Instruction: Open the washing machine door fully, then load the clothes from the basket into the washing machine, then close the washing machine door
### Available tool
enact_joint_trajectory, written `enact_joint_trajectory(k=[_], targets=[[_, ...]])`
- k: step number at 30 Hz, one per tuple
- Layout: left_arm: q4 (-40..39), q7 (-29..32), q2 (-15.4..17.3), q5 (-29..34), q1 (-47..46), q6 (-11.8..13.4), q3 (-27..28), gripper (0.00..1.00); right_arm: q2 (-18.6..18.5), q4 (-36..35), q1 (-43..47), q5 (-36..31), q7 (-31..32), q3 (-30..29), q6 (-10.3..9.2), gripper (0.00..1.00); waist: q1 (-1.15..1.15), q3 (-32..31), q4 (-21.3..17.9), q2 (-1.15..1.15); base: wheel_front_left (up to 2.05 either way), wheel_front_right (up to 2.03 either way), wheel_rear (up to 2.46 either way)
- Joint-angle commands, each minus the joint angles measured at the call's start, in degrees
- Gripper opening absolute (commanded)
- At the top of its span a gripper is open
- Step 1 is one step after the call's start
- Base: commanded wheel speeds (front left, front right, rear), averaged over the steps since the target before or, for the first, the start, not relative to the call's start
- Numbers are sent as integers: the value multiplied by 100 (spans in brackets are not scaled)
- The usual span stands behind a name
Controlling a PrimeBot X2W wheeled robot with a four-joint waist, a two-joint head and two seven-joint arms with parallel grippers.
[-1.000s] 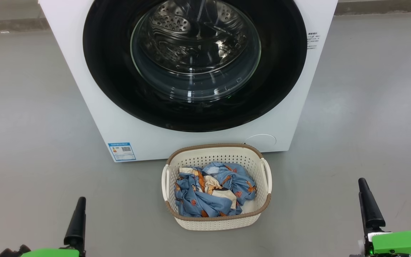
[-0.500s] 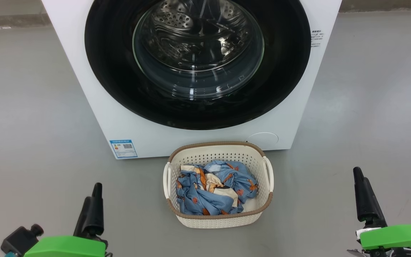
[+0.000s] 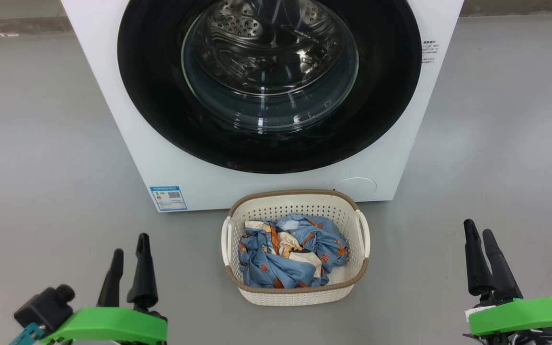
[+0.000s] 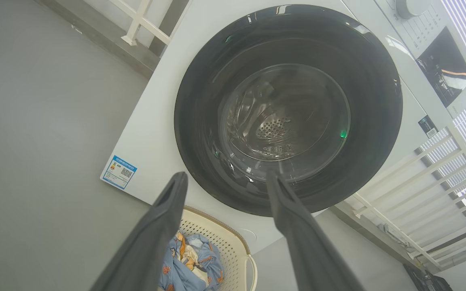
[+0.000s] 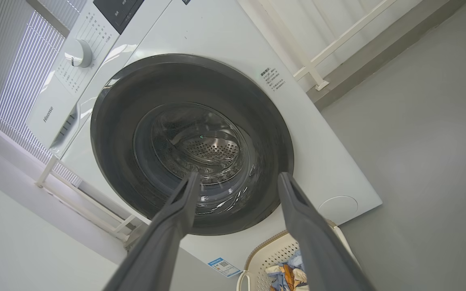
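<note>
The white washing machine point(image 3: 161, 158) stands ahead with its round black door point(image 3: 151, 96) shut flat against the front, the steel drum visible through the glass. Both wrist views face that door point(image 4: 200, 121) point(image 5: 111, 133). On the floor before the machine sits the cream basket point(image 3: 295, 294) holding blue printed clothes point(image 3: 290, 258). My left gripper point(image 3: 130, 244) is open at the lower left, apart from the basket. My right gripper point(image 3: 478, 231) is open at the lower right, holding nothing.
Bare grey floor point(image 3: 41, 143) spreads on both sides of the machine. A white railing point(image 4: 439, 182) stands beside the washer. The control panel with a knob point(image 5: 77, 52) tops the machine. A blue label sticker point(image 3: 168, 197) marks the lower left front.
Both grippers have risen further into the head view, and each now shows two separate fingers. The camera has shifted slightly; machine and basket are unmoved.
</note>
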Motion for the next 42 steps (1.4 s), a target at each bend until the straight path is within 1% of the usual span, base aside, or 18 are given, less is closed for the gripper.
enact_joint_trajectory(k=[1, 7, 14, 18, 23, 26, 27, 33, 42], targets=[[-253, -90, 100, 303, -274, 89, 53, 100, -68, -211, -49, -225, -85, 107, 7, 100, 0, -1, 3, 0, 0, 0, 0], [-326, -192, 107, 1094, -276, 372, -247, 100, -72, -243, -35, -741, -186, 145, 7, 100, 0, -5, 13, 0, 0, 0, 0], [-240, -310, 115, 1860, -306, 647, -542, 100, -76, -197, 0, -1394, -303, 159, 8, 100, 0, -20, 28, 0, 0, 0, 0], [-217, -377, 119, 2187, -323, 794, -675, 100, -78, -179, -3, -1724, -370, 186, 8, 100, 0, -16, 28, 0, 0, 0, 0], [-218, -461, 125, 2639, -343, 934, -842, 100, -81, -213, -7, -2130, -454, 235, 8, 100, 0, -9, 14, 0, 0, 0, 0], [-215, -495, 127, 2785, -347, 991, -900, 100, -82, -236, -6, -2274, -487, 239, 9, 100, 0, -1, 11, 0, 0, 0, 0], [-207, -529, 130, 2954, -358, 1038, -954, 100, -84, -259, 3, -2423, -521, 250, 9, 100, 0, 5, 9, 0, 0, 0, 0], [-157, -630, 136, 3441, -383, 1162, -1091, 100, -87, -298, 29, -2827, -621, 278, 9, 100, 0, 16, 9, 0, 0, 0, 0], [-1, -782, 146, 3883, -379, 1307, -1262, 100, -93, -159, 78, -3298, -772, 317, 10, 100, 0, -36, 28, 0, 0, 0, 0]])
